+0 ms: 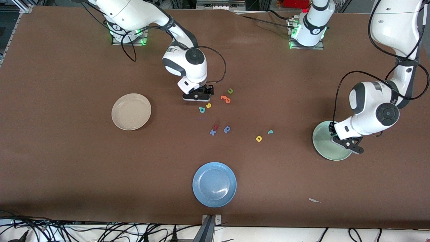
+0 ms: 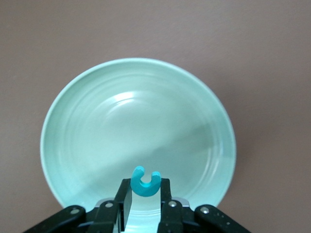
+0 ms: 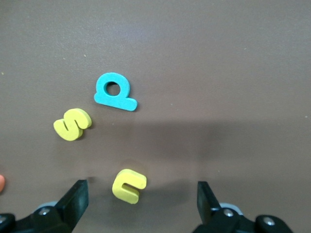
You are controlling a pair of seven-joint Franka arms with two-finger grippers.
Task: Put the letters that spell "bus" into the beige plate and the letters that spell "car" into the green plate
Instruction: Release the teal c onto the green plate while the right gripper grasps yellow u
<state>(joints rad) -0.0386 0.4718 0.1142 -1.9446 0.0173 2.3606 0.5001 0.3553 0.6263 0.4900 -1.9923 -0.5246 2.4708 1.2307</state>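
My left gripper (image 1: 349,144) hangs over the green plate (image 1: 322,141), shut on a teal "c" (image 2: 146,180) that sticks out from between its fingertips above the green plate (image 2: 97,121). My right gripper (image 3: 141,194) stands open low over the table, with the yellow "u" (image 3: 129,185) lying between its jaws and touching neither. Close by lie the yellow "s" (image 3: 72,124) and the teal "b" (image 3: 115,91). In the front view the "b" (image 1: 202,109) and "s" (image 1: 208,105) show just nearer the camera than the right gripper (image 1: 198,97). The yellow "a" (image 1: 258,138) and teal "r" (image 1: 270,131) lie mid-table. The beige plate (image 1: 131,111) holds nothing.
A green "u" (image 1: 230,90) and orange letters (image 1: 225,98) lie beside the right gripper. A blue "x" (image 1: 212,132), a red letter (image 1: 216,126) and a darker blue letter (image 1: 227,129) sit mid-table. A blue plate (image 1: 214,184) stands near the front edge.
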